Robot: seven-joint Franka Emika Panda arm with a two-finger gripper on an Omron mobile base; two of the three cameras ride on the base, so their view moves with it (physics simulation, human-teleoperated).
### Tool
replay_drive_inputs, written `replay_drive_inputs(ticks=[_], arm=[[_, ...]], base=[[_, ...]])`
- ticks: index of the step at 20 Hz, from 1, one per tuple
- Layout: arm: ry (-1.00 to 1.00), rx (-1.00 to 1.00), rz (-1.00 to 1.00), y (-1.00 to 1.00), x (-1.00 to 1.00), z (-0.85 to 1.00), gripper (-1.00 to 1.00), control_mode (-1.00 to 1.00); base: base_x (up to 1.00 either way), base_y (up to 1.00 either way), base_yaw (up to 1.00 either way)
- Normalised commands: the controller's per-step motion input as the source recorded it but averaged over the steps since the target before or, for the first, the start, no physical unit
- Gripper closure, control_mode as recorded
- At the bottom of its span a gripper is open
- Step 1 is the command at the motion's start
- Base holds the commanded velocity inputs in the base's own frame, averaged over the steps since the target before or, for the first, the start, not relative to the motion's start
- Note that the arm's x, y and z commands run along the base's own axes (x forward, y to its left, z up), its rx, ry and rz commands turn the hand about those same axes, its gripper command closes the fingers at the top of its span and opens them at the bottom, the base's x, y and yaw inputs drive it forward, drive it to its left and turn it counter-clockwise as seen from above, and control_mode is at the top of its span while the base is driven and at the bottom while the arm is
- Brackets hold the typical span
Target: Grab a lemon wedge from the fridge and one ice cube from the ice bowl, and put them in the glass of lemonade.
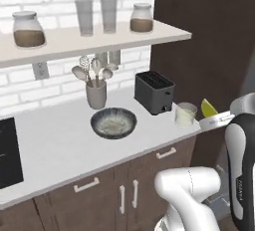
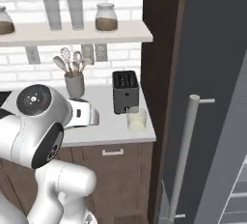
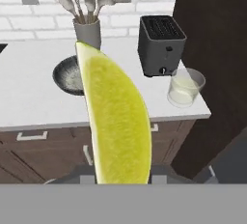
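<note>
My gripper [image 1: 211, 117] is shut on the lemon wedge [image 1: 208, 107], a yellow-green slice standing up from the fingers just off the counter's right end. In the hand view the lemon wedge [image 3: 116, 121] looms large in the middle and hides the fingertips. The glass of lemonade [image 1: 186, 114] [image 2: 136, 119] [image 3: 185, 87] stands at the counter's right front corner, just left of the wedge and in front of the toaster. The ice bowl [image 1: 113, 123] [image 3: 67, 76] sits mid-counter, partly hidden by the wedge in the hand view. The fridge [image 2: 212, 73] shows at the right, its door swung open.
A black toaster [image 1: 154, 92] stands behind the glass, and a grey utensil cup [image 1: 96, 94] stands behind the bowl. A shelf [image 1: 94, 41] above carries jars and two tall tumblers. A dark brown panel [image 1: 199, 46] closes the counter's right end. The fridge's silver handle [image 2: 185, 155] is near.
</note>
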Motion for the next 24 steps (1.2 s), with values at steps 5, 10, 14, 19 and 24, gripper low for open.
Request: replay_drive_inputs(ticks=[5,10,14,19,24], arm=[[0.00,0.00,0.00,0.00,0.00,0.00,1.00,1.00],[0.00,0.00,0.00,0.00,0.00,0.00,1.00,1.00],[0.00,0.00,0.00,0.00,0.00,0.00,1.00,1.00],[0.00,0.00,0.00,0.00,0.00,0.00,1.00,1.00],[0.00,0.00,0.00,0.00,0.00,0.00,1.00,1.00]], base=[[0.48,0.53,-0.42],[0.47,0.74,-0.33],[0.42,0.71,-0.25],[0.31,0.17,-0.10],[0.32,0.00,0.00]])
